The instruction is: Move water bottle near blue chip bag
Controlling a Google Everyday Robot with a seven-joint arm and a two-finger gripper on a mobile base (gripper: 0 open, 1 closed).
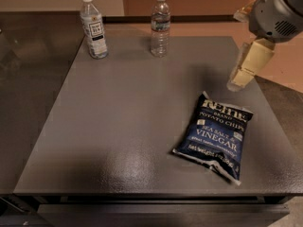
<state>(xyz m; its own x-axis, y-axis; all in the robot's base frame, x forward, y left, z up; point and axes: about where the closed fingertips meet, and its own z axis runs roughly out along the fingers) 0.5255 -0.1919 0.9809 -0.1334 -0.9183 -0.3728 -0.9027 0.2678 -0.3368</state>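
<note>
The water bottle (pixel 160 25), clear and ribbed with a white cap and a narrow dark label band, stands upright at the far edge of the grey table (pixel 123 122), near the middle. The blue chip bag (pixel 215 135), dark navy with white "Vinegar" lettering, lies flat at the right front of the table. The gripper (pixel 241 74) hangs from the arm at the upper right, above the table's right side, above and behind the bag and well to the right of the water bottle. It holds nothing that I can see.
A second bottle (pixel 93 26) with a large white-and-black label stands at the far left of the table. A dark counter (pixel 28 79) lies to the left. The table's front edge runs along the bottom of the view.
</note>
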